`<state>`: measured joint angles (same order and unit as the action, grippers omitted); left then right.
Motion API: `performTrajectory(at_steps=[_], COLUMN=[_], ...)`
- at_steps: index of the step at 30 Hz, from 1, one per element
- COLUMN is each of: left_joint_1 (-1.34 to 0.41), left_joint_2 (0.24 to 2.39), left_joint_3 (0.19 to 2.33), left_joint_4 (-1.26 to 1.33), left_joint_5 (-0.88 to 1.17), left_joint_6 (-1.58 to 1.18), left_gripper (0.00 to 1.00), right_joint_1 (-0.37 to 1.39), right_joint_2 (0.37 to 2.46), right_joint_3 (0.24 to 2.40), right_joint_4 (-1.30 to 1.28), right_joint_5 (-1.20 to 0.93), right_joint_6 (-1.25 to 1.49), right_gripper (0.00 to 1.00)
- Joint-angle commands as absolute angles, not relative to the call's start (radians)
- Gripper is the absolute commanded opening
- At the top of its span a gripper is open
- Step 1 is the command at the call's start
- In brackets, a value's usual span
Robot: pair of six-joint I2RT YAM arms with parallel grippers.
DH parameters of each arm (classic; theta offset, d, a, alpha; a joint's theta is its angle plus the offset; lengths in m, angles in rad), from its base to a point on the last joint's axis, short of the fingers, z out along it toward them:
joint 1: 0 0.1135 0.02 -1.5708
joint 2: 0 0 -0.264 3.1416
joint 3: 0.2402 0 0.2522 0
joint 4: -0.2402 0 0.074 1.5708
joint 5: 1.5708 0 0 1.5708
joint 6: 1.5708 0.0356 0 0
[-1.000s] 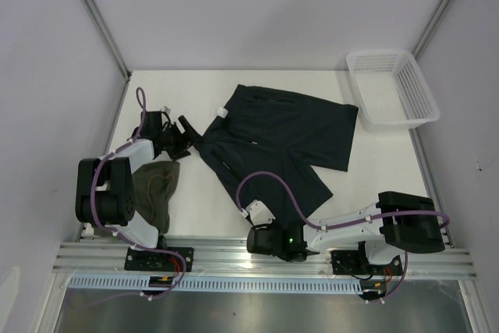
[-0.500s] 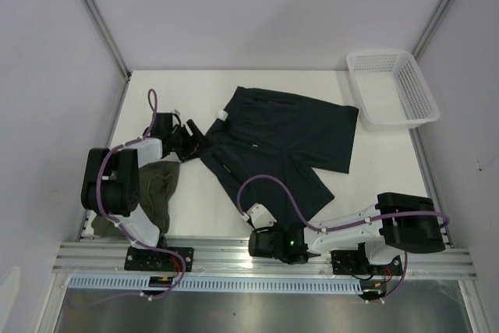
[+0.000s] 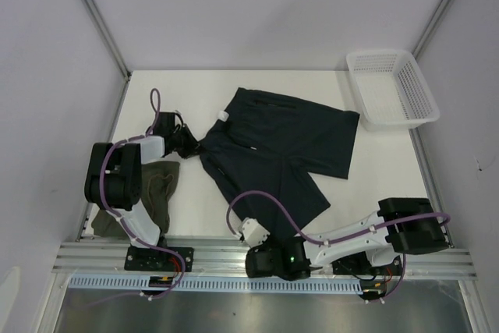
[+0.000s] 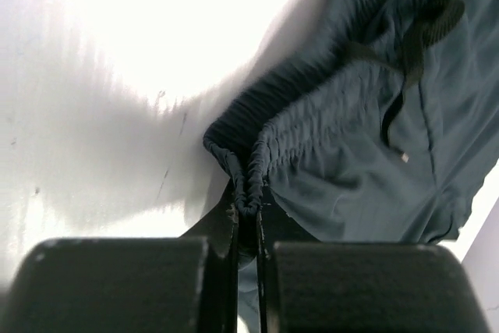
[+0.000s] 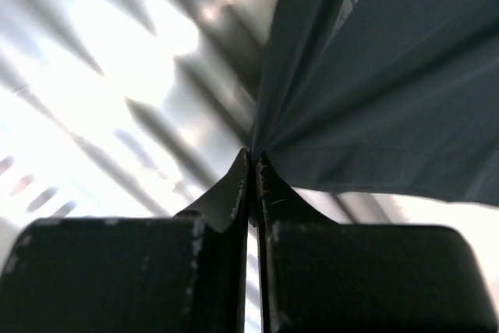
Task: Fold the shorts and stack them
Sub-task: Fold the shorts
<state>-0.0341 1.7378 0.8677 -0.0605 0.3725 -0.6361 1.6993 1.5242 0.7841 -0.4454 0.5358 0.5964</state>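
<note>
Though flat, navy shorts (image 3: 274, 143) between left fingers (image 4: 221, 253)

The top view is bright and even, with soft shadows. In the left wrist view the worktop (image 4: 101, 44) glares white, and a grey shadow lies beside the dark shorts (image 4: 351, 138). The right wrist view has blurry bright streaks. The close black jaws look fuzzy.
</note>
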Motion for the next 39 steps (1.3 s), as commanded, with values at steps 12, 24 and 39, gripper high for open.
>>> performTrajectory(at_steps=[12,24,39], left_joint_1=[0.091,0.149,0.247], left_joint_2=[1.649,1.533,1.460], left_joint_3=[0.951,1.057,1.104], left_joint_4=[-0.206,-0.489,-0.692], left_joint_5=[0.442,0.333,0.354], left_joint_6=[-0.569,-0.586,-0.626], left_gripper=[0.00,0.00,0.00], right_joint_1=[1.894,1.896,1.939], right_joint_2=[1.591,1.510,1.536], right_joint_3=[0.896,0.994,1.247], right_joint_4=[-0.526,-0.508,-0.727], right_joint_5=[0.534,0.500,0.594], right_joint_6=[0.630,0.565,0.540], right_gripper=[0.00,0.00,0.00])
